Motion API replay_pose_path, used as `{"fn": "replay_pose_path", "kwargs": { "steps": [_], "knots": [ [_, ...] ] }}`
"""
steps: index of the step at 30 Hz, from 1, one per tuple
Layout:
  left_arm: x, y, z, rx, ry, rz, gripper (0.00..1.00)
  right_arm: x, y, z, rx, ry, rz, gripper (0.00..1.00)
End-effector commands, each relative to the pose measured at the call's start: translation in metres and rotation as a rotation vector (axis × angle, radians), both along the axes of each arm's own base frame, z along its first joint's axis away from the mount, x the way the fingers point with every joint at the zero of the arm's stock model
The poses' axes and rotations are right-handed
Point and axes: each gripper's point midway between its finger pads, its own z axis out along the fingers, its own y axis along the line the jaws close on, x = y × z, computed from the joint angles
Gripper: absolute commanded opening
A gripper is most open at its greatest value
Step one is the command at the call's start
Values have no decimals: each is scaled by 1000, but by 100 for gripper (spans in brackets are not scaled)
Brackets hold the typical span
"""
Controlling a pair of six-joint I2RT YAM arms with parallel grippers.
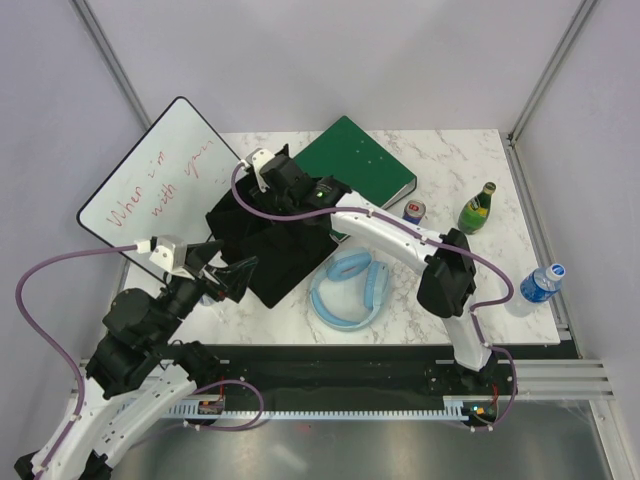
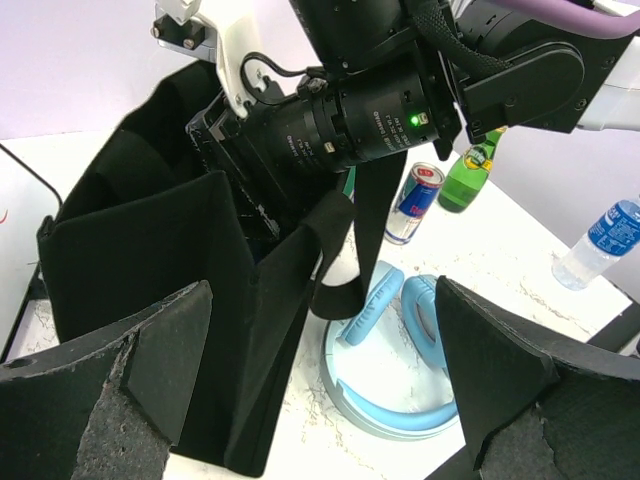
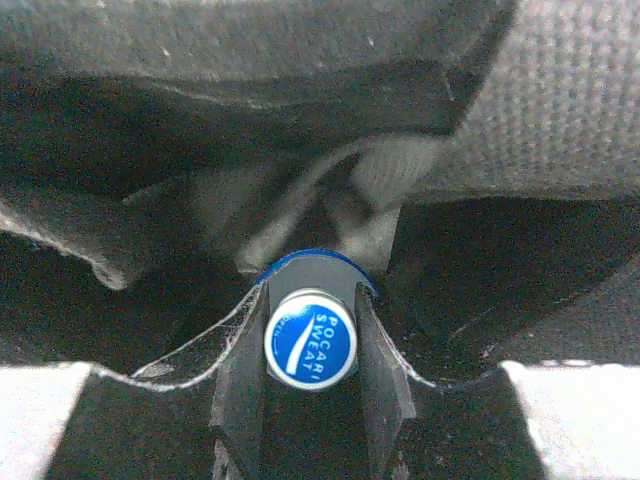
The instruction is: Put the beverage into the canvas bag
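Now the right gripper (image 3: 310, 292) pinches the smooth, stiff beverage (image 3: 310, 345) near its cap inside the floppy canvas bag (image 3: 520, 110), and the left gripper (image 2: 322, 290) is spread wide.

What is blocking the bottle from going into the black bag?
Nothing visible. The right claw holds the Pocari Sweat bottle at the open mouth of the canvas bag, black fabric around it. The open left claw sits beside the bag, not in the path.
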Motion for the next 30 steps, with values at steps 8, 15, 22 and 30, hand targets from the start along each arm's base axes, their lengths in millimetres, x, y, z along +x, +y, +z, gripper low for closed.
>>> {"fn": "replay_pose_path", "kwargs": {
  "steps": [8, 15, 22, 30],
  "knots": [
    [1, 2, 12, -6, -62, 9, 100, 15, 16, 2, 94, -65, -28, 0],
    [3, 6, 12, -10, -64, 28, 100, 4, 44, 56, 250, -70, 76, 0],
    [7, 14, 14, -25, -64, 79, 99, -18, 55, 92, 367, -43, 118, 0],
    [6, 13, 15, -33, -61, 72, 99, -24, 63, 73, 326, -52, 89, 0]
  ]
}}
